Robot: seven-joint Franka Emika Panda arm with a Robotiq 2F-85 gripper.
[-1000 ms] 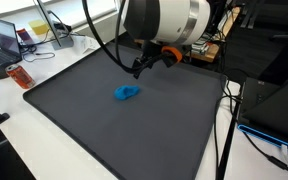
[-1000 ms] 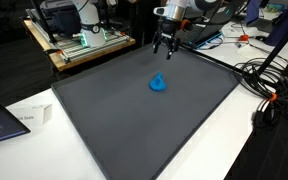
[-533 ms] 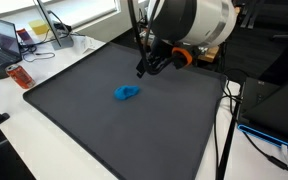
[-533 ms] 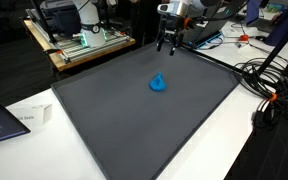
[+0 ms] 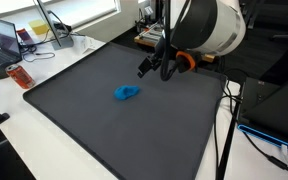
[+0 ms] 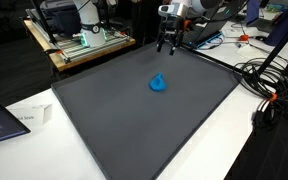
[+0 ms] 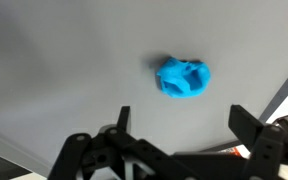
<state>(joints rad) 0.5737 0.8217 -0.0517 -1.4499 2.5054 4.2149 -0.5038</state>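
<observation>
A small crumpled blue thing (image 5: 127, 93) (image 6: 158, 84) lies near the middle of a large dark grey mat (image 5: 104, 130) (image 6: 134, 120). In the wrist view the blue thing (image 7: 183, 78) sits just above and between the two black fingers. My gripper (image 5: 151, 69) (image 6: 168, 47) (image 7: 182, 125) hangs open above the mat's far part, apart from the blue thing, with nothing between its fingers. The arm's big white body fills the top of an exterior view.
A laptop (image 5: 6, 42) and an orange can (image 5: 21, 77) lie beside the mat. A bench with equipment (image 6: 79, 40) stands behind it. Cables (image 6: 269, 85) trail past one edge, and a white folded card stands at a far corner.
The arm has swung sideways over the mat's far part, carrying the open gripper a little with it. The blue thing has not moved.
</observation>
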